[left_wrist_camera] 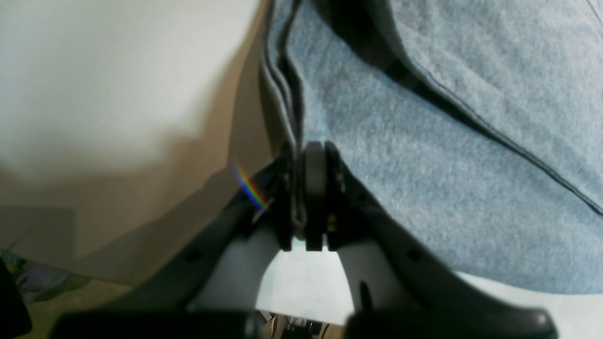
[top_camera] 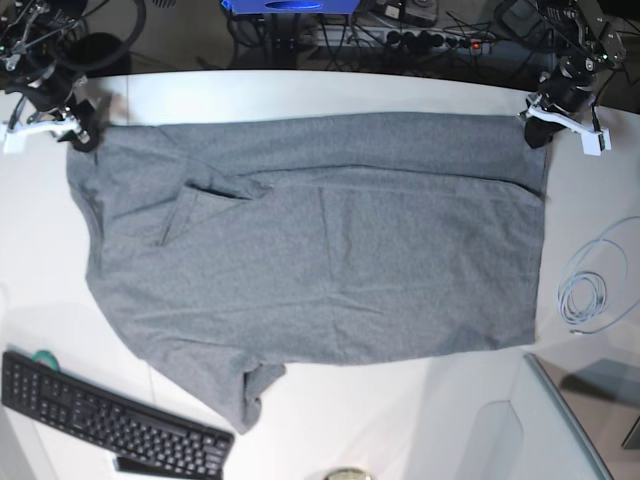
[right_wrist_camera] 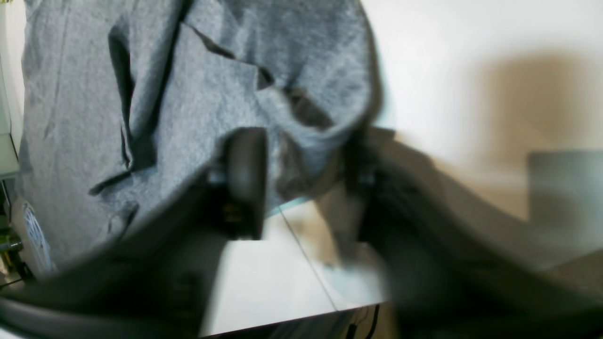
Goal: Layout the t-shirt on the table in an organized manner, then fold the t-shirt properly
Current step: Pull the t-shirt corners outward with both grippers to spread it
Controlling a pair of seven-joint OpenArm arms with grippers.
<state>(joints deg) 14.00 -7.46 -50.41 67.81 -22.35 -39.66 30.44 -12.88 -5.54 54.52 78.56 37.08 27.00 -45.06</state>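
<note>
The grey t-shirt [top_camera: 320, 260] lies spread across the white table [top_camera: 400, 420], with a folded flap near its left side and a sleeve hanging toward the front edge. At the shirt's far right corner my left gripper [top_camera: 540, 128] is shut, and the left wrist view shows the t-shirt [left_wrist_camera: 424, 165] hem pinched between the pads of that left gripper [left_wrist_camera: 304, 155]. My right gripper [top_camera: 85, 135] is at the far left corner. In the blurred right wrist view the right gripper [right_wrist_camera: 301, 183] has its fingers apart, with a corner of the t-shirt [right_wrist_camera: 165, 94] between them.
A black keyboard [top_camera: 110, 420] lies at the front left. A coiled white cable [top_camera: 585, 295] sits to the right of the shirt. A grey panel [top_camera: 580, 420] stands at the front right corner. Cables and a power strip [top_camera: 400, 35] crowd the space behind the far edge.
</note>
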